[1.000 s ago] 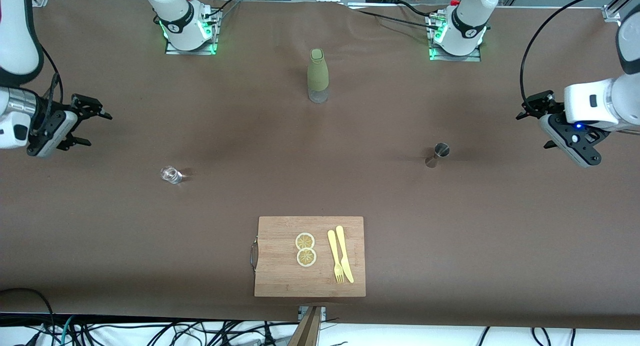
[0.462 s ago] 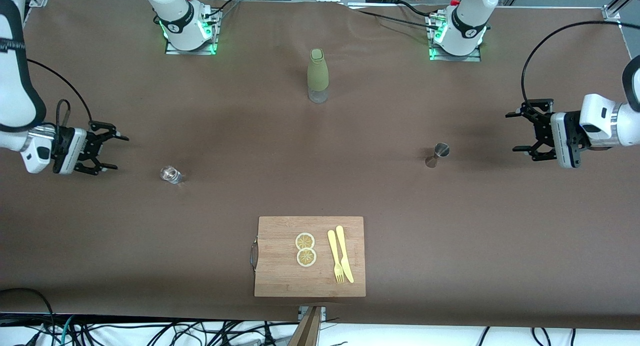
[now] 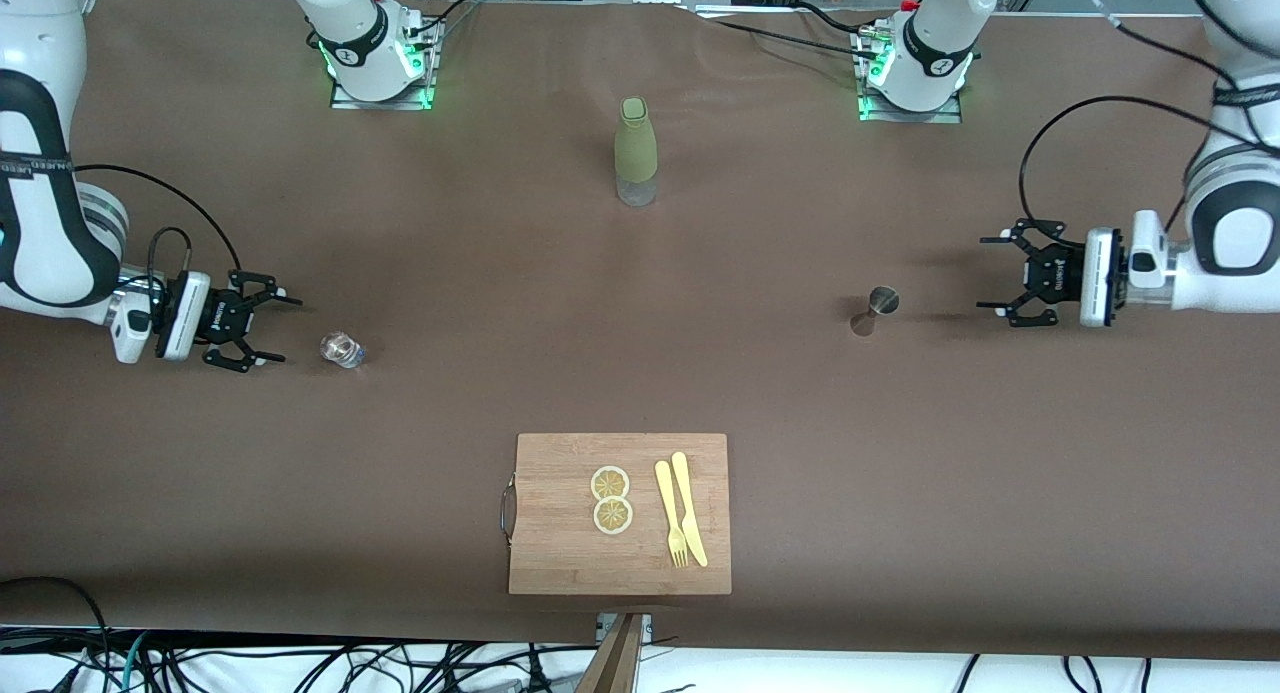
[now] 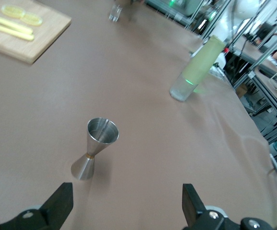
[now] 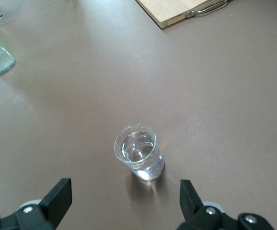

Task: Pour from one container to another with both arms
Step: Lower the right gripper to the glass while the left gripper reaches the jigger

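We see a clear glass [image 3: 342, 349], round and holding liquid, upright near the right arm's end of the brown table [image 3: 500, 273]. The right gripper [image 3: 268, 328] sits beside it, jaws wide. The left gripper [image 3: 1000, 275], jaws wide, sits beside a steel hourglass-shaped jigger [image 3: 874, 309], open table around both.

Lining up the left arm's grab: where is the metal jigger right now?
The metal jigger stands upright toward the left arm's end of the table, just ahead of the open left gripper, farther from the front camera than the cutting board.
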Controlling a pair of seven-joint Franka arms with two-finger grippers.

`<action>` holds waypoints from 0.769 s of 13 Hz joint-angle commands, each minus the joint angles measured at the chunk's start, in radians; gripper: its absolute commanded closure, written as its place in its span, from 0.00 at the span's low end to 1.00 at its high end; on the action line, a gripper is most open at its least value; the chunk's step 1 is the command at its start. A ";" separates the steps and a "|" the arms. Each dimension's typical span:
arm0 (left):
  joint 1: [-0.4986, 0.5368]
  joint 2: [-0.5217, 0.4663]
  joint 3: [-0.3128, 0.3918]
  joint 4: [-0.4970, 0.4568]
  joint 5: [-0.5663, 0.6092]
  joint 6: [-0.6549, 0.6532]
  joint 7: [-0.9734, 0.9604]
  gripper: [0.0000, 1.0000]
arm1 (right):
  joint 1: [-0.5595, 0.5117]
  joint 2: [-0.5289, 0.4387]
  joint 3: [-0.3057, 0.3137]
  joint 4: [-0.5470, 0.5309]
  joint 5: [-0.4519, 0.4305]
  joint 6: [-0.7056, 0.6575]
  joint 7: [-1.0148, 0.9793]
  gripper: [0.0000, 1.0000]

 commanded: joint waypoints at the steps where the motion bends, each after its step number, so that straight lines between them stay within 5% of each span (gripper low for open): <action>1: 0.012 0.100 0.001 -0.035 -0.116 0.004 0.225 0.00 | -0.013 0.051 0.008 0.007 0.098 -0.003 -0.123 0.00; 6: -0.011 0.236 -0.002 -0.106 -0.350 0.050 0.584 0.00 | -0.014 0.106 0.016 0.010 0.200 -0.003 -0.246 0.00; 10: -0.051 0.262 -0.019 -0.106 -0.444 0.053 0.654 0.00 | -0.013 0.135 0.040 0.018 0.232 0.014 -0.334 0.00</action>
